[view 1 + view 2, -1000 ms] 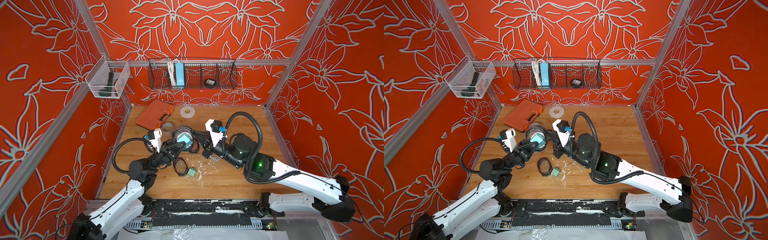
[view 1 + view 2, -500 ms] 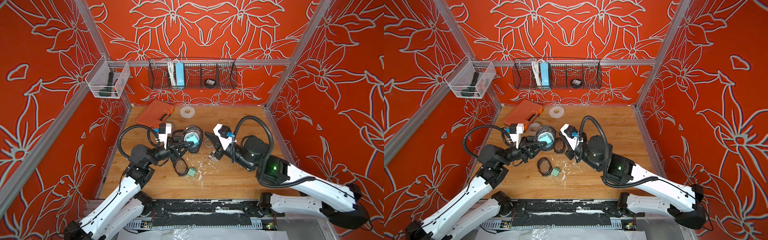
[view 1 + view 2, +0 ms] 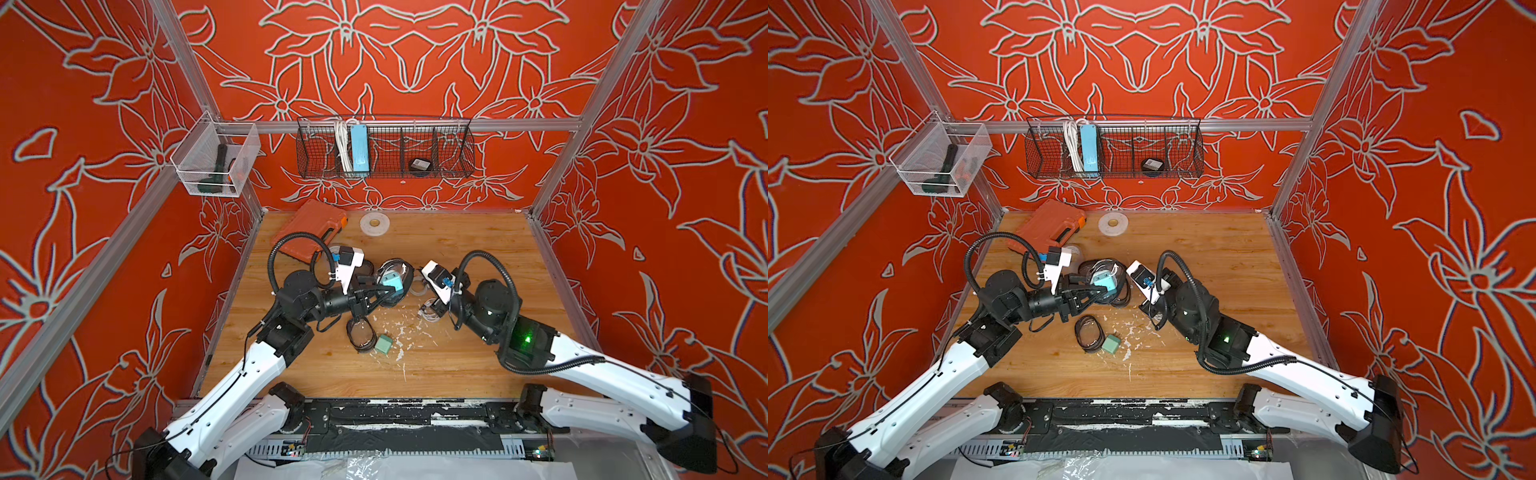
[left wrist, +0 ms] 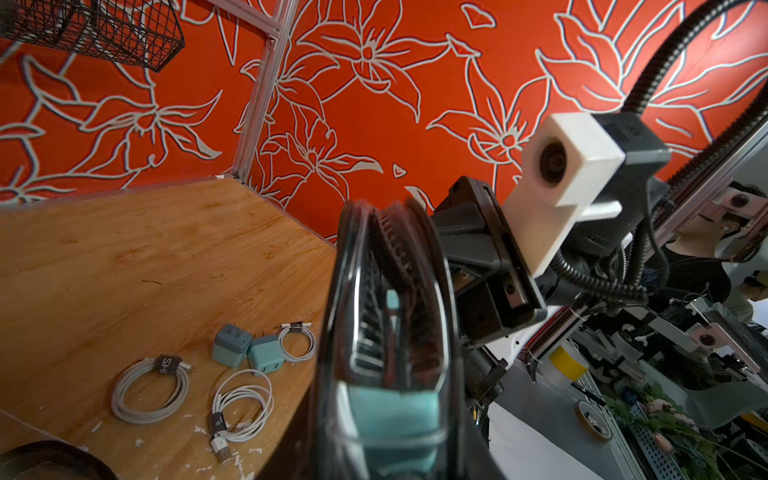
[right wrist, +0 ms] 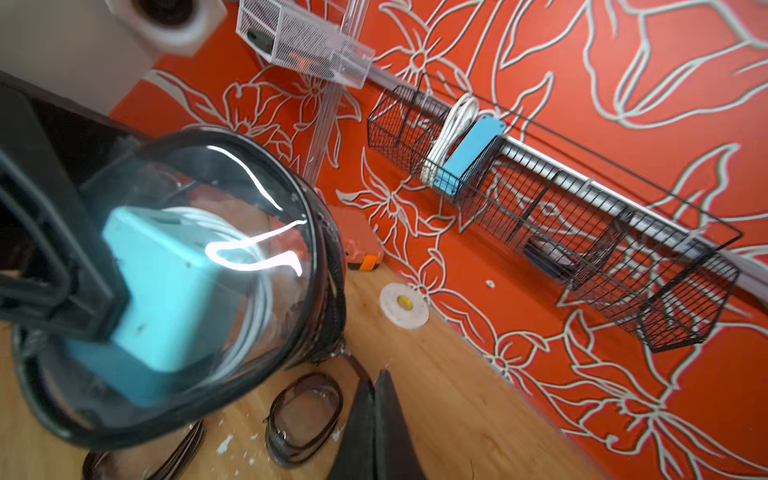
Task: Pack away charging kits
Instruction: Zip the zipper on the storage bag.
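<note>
One pouch (image 3: 400, 269) rightward; three cables (image 4: 150, 390) (coiled)

Orange-red walls (image 3: 415, 54) are showing white-outlined flower patterns above a honey-brown bench (image 3: 478, 257) flecked with white. A teal plug adapter (image 3: 393, 285) is showing through a black-rimmed clear pouch (image 5: 328, 266), while an orange case (image 3: 307, 226) is lying at the bench's far left corner.

Lab booth: aluminium frame (image 3: 519, 124), printed walls (image 3: 415, 62)

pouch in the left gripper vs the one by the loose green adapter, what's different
The gripped pouch holds a teal adapter and white cable; the table pouch looks empty. The gripped pouch sits in the left gripper; the table pouch lies flat on the tabletop. Both are black-rimmed, clear-topped.
</note>
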`<state>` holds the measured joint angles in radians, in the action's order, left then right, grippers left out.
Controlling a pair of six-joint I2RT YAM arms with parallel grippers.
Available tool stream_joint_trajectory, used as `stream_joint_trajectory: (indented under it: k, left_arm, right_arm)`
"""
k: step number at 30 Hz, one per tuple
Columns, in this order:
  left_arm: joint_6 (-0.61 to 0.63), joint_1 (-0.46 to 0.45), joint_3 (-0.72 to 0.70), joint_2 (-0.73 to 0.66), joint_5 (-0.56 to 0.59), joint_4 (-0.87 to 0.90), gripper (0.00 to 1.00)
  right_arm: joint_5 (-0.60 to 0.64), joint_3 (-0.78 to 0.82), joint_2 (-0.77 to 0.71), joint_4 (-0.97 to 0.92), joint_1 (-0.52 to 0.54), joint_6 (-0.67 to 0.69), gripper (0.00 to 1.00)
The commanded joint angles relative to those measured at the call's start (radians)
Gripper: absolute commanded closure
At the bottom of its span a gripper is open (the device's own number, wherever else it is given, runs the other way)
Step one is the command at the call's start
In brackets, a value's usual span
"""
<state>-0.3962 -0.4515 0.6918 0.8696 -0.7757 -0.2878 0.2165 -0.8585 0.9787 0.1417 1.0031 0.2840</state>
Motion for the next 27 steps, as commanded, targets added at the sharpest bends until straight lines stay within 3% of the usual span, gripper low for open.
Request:
stream_joint_trajectory:
  k: [1, 9, 18, 27]
  left_arm:
    - [0.054, 0.002, 0.033, -0.001, -0.109, -0.008, 1.0]
    - [0.103, -0.021, 0.075, 0.087, -0.119, 0.048, 1.0]
    - [0.192, -0.119, 0.135, 0.163, -0.003, 0.168, 1.0]
    - [0.218, -0.149, 0.173, 0.228, 0.068, 0.224, 1.0]
  right_arm:
    - [0.034, -0.076, -0.032, 0.04, -0.085, 0.015, 1.0]
    - [-0.184, -0.176, 0.028, -0.05, -0.185, 0.151, 1.0]
    - [-0.215, -0.305, 0.106, -0.139, -0.239, 0.316, 1.0]
    - [-0.403, -0.335, 0.1, -0.23, -0.245, 0.505, 1.0]
